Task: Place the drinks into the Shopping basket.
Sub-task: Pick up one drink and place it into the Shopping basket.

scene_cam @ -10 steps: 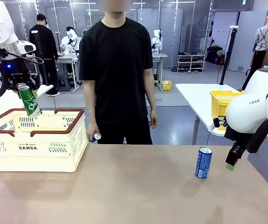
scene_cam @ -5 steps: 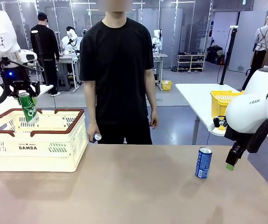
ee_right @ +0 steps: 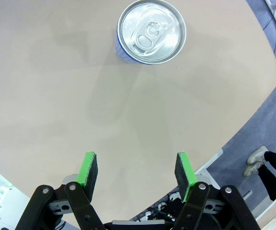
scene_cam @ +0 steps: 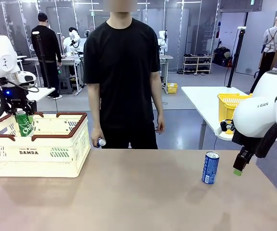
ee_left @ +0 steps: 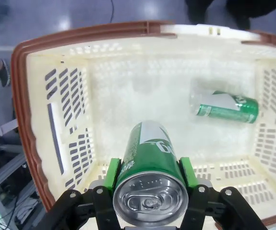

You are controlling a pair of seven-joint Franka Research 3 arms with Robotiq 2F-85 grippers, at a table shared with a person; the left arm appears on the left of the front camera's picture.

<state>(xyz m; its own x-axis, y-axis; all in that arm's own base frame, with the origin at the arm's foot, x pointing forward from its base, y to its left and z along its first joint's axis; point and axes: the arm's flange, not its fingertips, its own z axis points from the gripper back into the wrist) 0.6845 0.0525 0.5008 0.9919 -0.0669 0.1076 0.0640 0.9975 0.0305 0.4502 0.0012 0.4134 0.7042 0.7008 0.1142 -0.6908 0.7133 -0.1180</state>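
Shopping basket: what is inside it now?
One green can lies sideways on the basket floor. The left fingers hold a second green can above it, covering the floor beneath.

We take this for a robotics lab in an open hall; we see a grey polished floor (scene_cam: pixel 191 82), glass partition walls (scene_cam: pixel 177 29) and a low shelf rack (scene_cam: pixel 197 65) at the back. White work tables (scene_cam: pixel 201 98) stand about; a person (scene_cam: pixel 44 43) in dark clothes stands at a far bench (scene_cam: pixel 68 60).

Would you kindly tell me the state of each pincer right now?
Left pincer: closed on a green can.
Right pincer: open, holding nothing.
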